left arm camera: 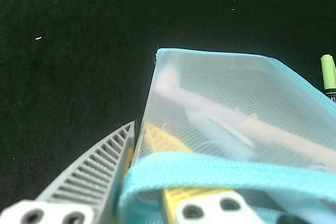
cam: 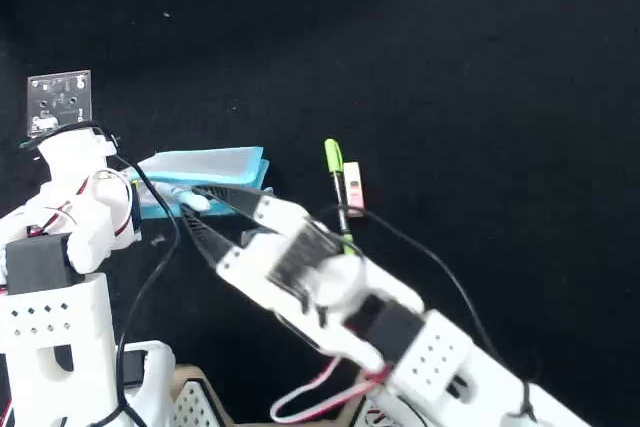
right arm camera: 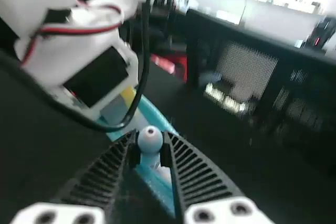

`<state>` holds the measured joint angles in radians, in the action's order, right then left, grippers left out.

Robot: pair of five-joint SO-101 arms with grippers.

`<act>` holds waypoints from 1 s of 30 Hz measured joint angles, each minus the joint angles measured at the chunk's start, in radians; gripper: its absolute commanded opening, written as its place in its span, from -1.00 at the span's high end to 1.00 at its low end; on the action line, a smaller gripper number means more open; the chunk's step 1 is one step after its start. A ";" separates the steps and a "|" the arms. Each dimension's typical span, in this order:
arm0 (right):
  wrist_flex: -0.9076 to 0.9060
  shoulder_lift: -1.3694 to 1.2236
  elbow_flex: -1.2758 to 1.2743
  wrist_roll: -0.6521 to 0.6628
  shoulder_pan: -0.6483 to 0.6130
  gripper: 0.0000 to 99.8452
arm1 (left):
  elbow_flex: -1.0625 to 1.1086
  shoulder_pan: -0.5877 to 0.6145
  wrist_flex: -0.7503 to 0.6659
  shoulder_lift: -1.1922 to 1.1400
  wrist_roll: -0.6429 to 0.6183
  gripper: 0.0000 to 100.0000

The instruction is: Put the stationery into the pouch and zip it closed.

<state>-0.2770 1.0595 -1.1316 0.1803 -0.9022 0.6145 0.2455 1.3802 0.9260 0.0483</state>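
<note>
Currently the left claw point(left arm camera: 139, 129) pinches the pouch point(left arm camera: 226, 90) wall, while the outstretched right claw point(right arm camera: 150, 148) clamps, seemingly, a pen point(right arm camera: 149, 136).

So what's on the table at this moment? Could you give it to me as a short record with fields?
pouch: teal mesh pouch, mouth open
left end effector: shut on the pouch's edge, one finger inside
right end effector: shut on a pale round-tipped item at the pouch mouth
outside pouch: green pen and small pink-and-white piece, side by side
surface: black table
</note>
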 measured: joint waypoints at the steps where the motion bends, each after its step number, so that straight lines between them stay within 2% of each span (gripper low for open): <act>1: -0.052 -0.041 0.058 0.000 0.000 0.97 | 0.000 0.000 0.000 0.000 0.000 0.94; 3: -0.155 -0.133 0.167 0.000 -0.002 0.90 | 0.000 0.000 0.000 0.000 0.000 0.94; 8: -0.390 -0.190 0.313 0.000 -0.006 0.46 | 0.002 -0.003 0.002 0.000 0.000 0.94; 10: -0.468 -0.187 0.350 0.000 -0.008 0.36 | 0.002 -0.003 0.002 0.000 0.000 0.94; 13: -0.566 -0.135 0.400 0.003 -0.008 0.40 | 0.003 -0.005 0.002 0.000 0.000 0.94; 19: -0.704 0.008 0.479 0.003 0.038 0.61 | 0.005 -0.003 0.002 0.000 0.000 0.94; 26: -0.801 0.055 0.486 -0.003 0.239 0.70 | 0.005 -0.002 0.002 0.000 0.000 0.94; 30: -0.838 -0.008 0.479 -0.078 0.379 0.70 | 0.005 -0.002 0.002 0.000 0.000 0.94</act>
<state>-1.1147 1.0518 -0.6529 0.1020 -0.5232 0.6191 0.2440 1.3817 0.9260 0.0483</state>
